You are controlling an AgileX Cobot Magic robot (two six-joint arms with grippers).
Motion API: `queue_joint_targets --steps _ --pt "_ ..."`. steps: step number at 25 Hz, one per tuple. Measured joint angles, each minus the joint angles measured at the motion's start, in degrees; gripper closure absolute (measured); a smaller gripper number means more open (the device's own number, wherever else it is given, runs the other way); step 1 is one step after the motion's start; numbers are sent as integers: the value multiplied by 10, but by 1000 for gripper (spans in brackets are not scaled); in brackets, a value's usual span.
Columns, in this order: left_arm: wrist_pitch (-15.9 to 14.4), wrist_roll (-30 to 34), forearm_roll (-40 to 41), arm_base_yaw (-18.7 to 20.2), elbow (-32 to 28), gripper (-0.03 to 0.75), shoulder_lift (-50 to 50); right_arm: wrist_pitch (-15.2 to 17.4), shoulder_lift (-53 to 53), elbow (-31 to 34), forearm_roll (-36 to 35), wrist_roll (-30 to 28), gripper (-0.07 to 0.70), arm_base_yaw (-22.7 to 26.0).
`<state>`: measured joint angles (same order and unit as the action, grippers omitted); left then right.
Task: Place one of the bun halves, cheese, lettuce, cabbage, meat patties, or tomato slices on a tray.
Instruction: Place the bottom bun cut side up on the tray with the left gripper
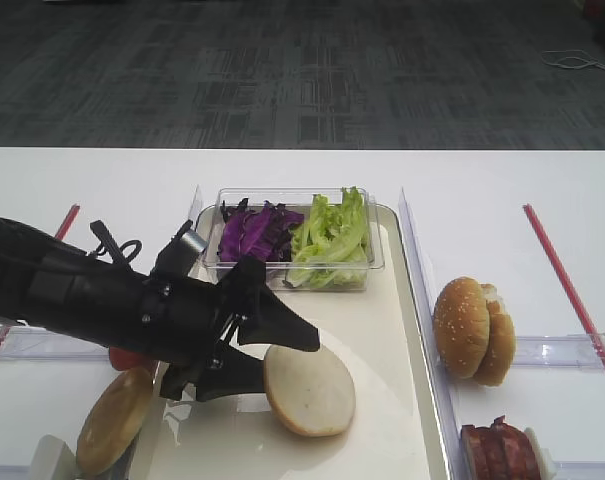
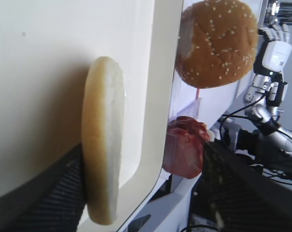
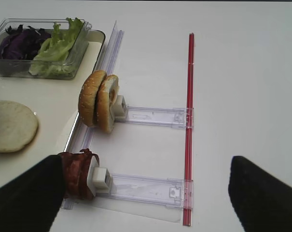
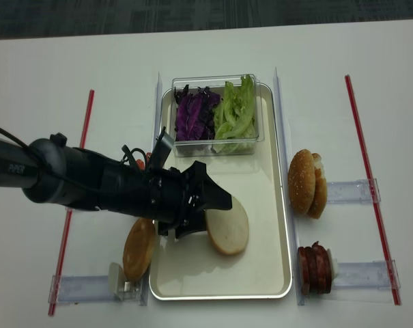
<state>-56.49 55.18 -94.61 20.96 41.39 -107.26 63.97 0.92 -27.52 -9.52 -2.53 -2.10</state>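
A plain bun half [image 1: 310,390] lies cut face up on the cream-white tray [image 1: 387,320]. My left gripper [image 1: 287,366] is open around the bun's left edge, one finger above it and one below. In the left wrist view the bun half [image 2: 104,145] rests against one finger [image 2: 44,193], with a wide gap to the other. Purple cabbage [image 1: 252,232] and green lettuce [image 1: 332,240] fill a clear box at the tray's far end. Meat patties [image 3: 78,174] stand in a rack beside my open, empty right gripper [image 3: 146,193]. A tomato slice [image 1: 127,358] peeks from under the left arm. Cheese is out of view.
Two sesame-seeded bun halves [image 1: 472,328] stand on edge in a clear rack right of the tray. Another bun half [image 1: 112,420] leans in a rack at the front left. Red strips [image 1: 567,290] run along both sides of the white table.
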Motion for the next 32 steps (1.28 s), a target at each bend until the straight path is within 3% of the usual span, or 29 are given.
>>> queue_joint_targets --steps 15,25,32 --pt "5 -12 -6 0 0 211 0 0 0 0 0 0 -43 0" --pt "51 -39 39 0 1 210 23 0 0 0 0 0 -43 0" --pt "60 -78 98 0 20 210 30 0 0 0 0 0 -43 0"
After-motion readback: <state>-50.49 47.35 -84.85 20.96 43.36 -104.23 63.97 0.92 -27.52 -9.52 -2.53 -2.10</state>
